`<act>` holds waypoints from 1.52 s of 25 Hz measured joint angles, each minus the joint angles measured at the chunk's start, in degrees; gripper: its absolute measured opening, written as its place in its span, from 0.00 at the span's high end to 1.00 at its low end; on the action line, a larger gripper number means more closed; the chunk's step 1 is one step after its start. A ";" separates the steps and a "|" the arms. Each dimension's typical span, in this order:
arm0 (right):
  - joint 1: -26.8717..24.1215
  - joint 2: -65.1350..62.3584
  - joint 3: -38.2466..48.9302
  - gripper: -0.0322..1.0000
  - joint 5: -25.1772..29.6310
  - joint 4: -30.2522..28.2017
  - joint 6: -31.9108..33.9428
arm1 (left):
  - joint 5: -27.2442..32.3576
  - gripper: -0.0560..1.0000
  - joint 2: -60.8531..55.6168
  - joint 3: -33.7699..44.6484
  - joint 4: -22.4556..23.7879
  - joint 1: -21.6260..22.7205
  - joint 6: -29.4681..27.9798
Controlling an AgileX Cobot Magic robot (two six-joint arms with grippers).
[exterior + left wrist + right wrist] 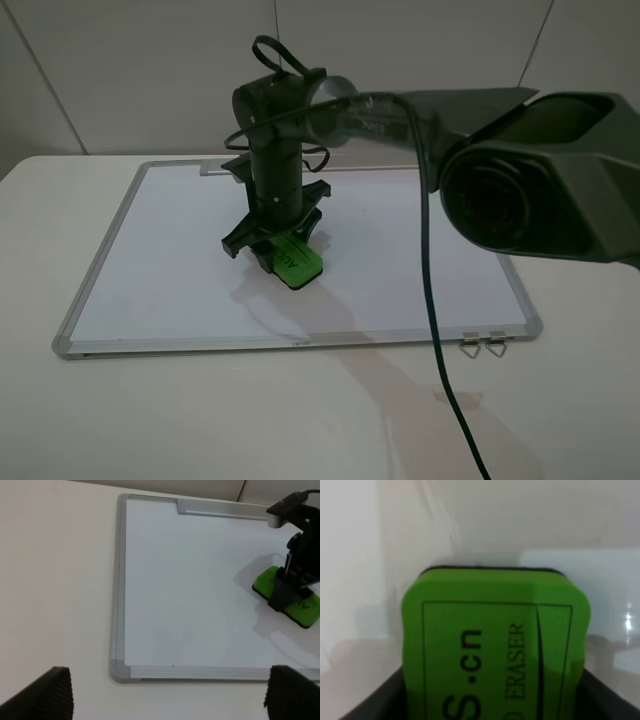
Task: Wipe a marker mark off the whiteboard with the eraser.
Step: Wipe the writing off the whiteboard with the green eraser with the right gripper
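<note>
The right tool (278, 238) grips the bright green rectangular eraser (297, 264) on the silver-framed whiteboard (160, 285); a tilted stroke could skip the black marker mark, perhaps hidden beneath.

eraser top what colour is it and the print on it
Bright green eraser, black lettering and thin black outline; clearest in the right wrist view.
</note>
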 joint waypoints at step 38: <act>-3.97 0.39 -0.56 0.40 -0.30 -0.24 0.38 | 0.00 0.21 0.00 0.00 0.00 0.00 0.00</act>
